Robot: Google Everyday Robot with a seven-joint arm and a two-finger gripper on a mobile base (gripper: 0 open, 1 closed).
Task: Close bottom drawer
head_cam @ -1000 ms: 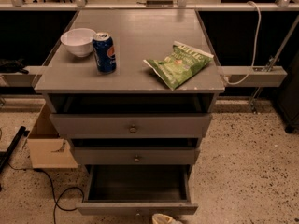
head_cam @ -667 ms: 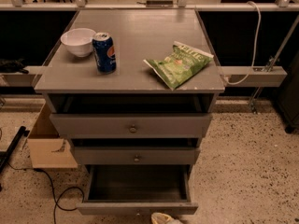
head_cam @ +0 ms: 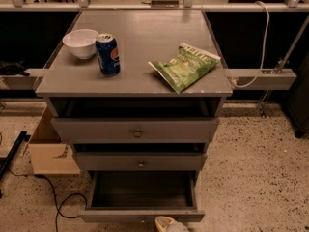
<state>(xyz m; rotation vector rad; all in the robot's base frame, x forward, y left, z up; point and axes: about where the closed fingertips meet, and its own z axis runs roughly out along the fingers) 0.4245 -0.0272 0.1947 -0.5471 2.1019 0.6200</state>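
You've got the bottom drawer (head_cam: 116, 215) sitting at the foot of the grey cabinet (head_cam: 145, 33), pulled way out toward the camera, way further than the two drawers above it. Its front is a slim flat grey strip right near the bottom edge of the view, and looking down into it you see the dark grey box walls and floor. The knob is hard to make out down there. Your gripper (head_cam: 169, 224) only just pokes in at the bottom edge, just in front of that front panel, right of its centre, and you can't tell whether it's open or closed. Up on the cabinet top there's a white bowl (head_cam: 80, 43), a blue can (head_cam: 107, 54) and a green chip bag (head_cam: 186, 65).
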